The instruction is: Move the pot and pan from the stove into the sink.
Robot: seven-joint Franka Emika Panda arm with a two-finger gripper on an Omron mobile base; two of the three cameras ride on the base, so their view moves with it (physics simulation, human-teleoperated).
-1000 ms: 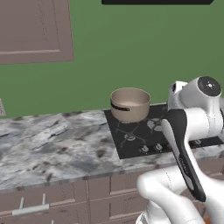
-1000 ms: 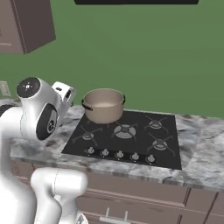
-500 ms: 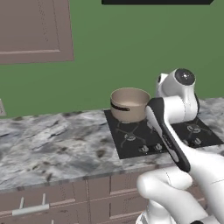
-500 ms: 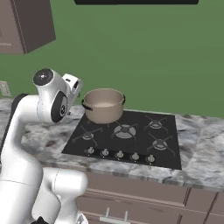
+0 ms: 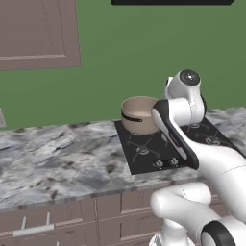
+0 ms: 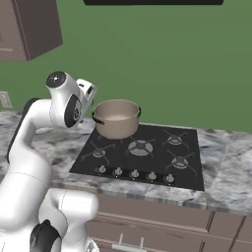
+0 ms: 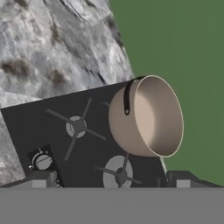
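We find the pot (image 6: 117, 118) standing on the back left burner of the stove (image 6: 147, 155), close to the green wall (image 6: 162, 59), empty and upright. In the hand view the scene is rolled on its side, and the gripper (image 7: 109, 179) shows two dark tips low in the picture, set well apart with nothing between them; it is near the pot but not touching it. Our judgement: the approach to the pot is under way and no grasp is made yet. Risks from here, as we read them: the pot is wide and deep, so the spread of the tips may only suit the rim or one dark side handle (image 7: 127, 97); a bite on the thin rim could let the pot tilt or slip when lifted. Coming in too low could catch a burner grate, and a push from the side could slide the pot against the wall. The right base view gives the full stove with its row of knobs (image 6: 134, 173) and the marbled desk (image 6: 226, 167) to the right of it; the left base view has the arm covering much of the stove but shows the long desk stretch to the left. The hand view alone shows the tips and the near handle clearly.
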